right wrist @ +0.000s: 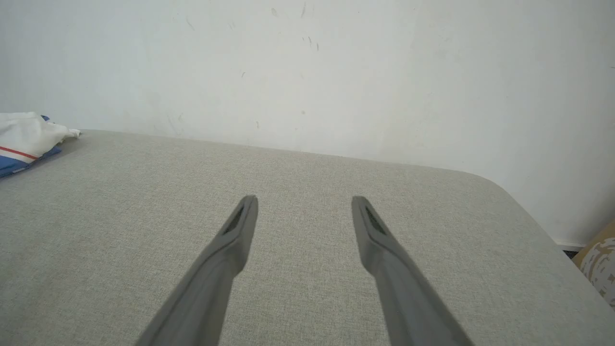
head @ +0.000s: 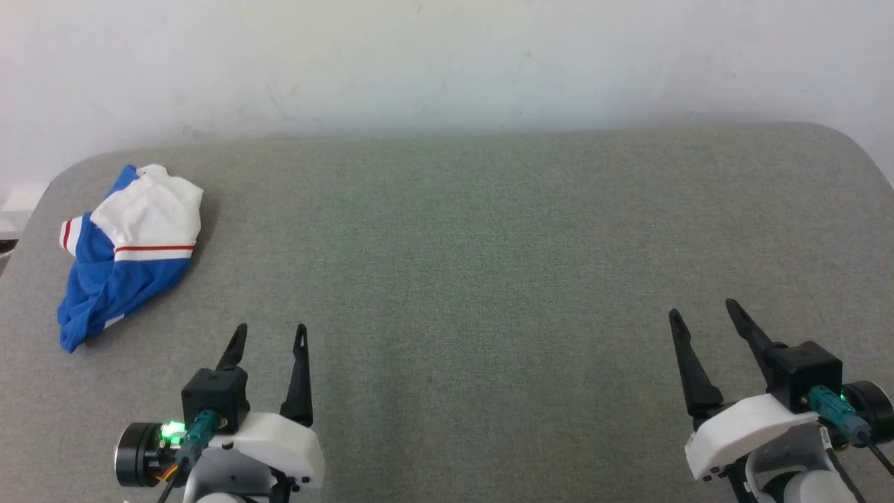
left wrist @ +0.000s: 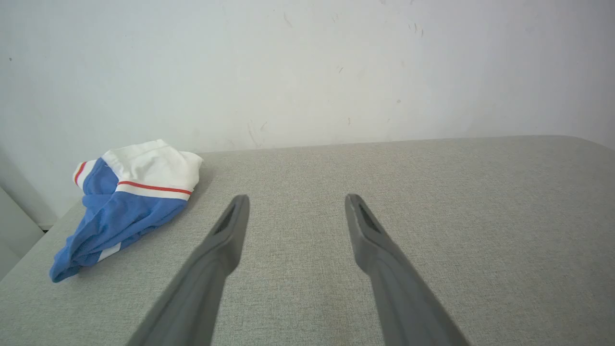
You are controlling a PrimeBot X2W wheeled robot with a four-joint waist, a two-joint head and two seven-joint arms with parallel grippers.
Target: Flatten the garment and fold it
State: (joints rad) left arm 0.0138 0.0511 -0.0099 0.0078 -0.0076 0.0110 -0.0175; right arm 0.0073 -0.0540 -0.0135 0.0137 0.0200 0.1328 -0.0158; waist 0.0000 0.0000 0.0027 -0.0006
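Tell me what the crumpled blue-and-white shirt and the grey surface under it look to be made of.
Crumpled blue-and-white shirt: soft matte knit fabric, probably jersey; it slumps in loose folds. Grey surface: matte woven textile covering; a fine heathered weave shows, and what lies beneath is hidden.

Where I work: apparently a plain indoor test room or lab bench. A rounded-corner table (head: 489, 230) covered in grey woven fabric stands against a white painted wall (head: 447, 56) bearing small scuffs (left wrist: 253, 130). A tan, patterned object (right wrist: 600, 262), cropped by the frame edge, sits below the table's right end.
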